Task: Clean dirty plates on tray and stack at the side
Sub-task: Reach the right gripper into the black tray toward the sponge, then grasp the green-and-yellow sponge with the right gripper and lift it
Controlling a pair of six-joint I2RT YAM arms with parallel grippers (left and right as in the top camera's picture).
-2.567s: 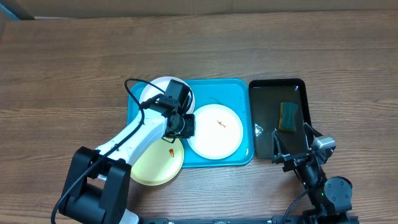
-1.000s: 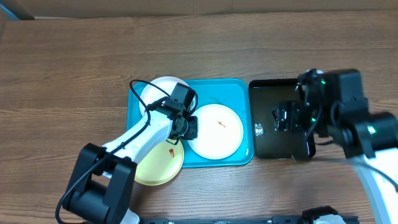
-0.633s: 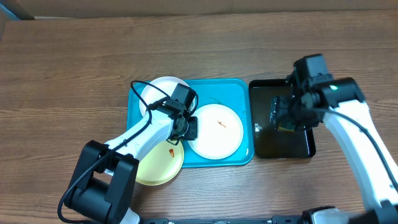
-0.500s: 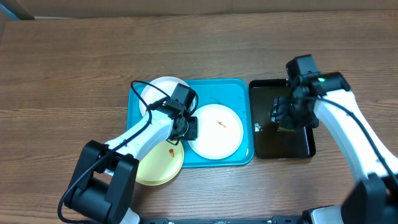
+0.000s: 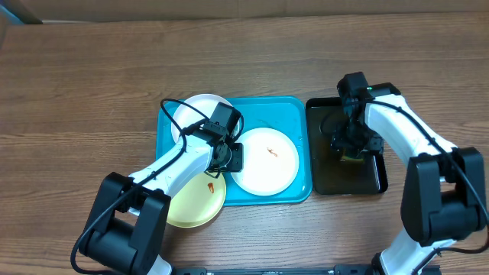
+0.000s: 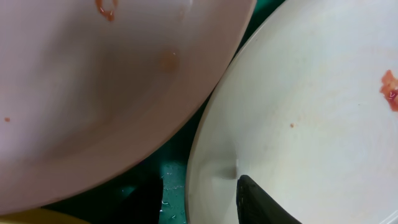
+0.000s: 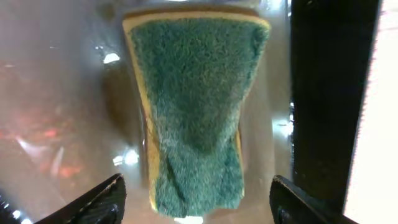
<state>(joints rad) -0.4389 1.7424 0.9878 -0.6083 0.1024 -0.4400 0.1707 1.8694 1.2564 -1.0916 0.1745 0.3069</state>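
The turquoise tray holds a white plate with an orange smear in its middle. A second white plate lies over the tray's back-left rim. The pale yellow-green plate hangs over the front-left corner. My left gripper sits at the middle plate's left rim. In the left wrist view its fingers are close together astride that plate's rim, beside the back plate. My right gripper is open over a green sponge, its fingers on either side of it.
The sponge lies in a wet black tray just right of the turquoise tray. Bare wooden table surrounds both trays. The left arm's cable loops over the back plate.
My right arm swung from the front right edge over the black tray and came down above the sponge. My left gripper opened a little wider at the middle plate's rim.
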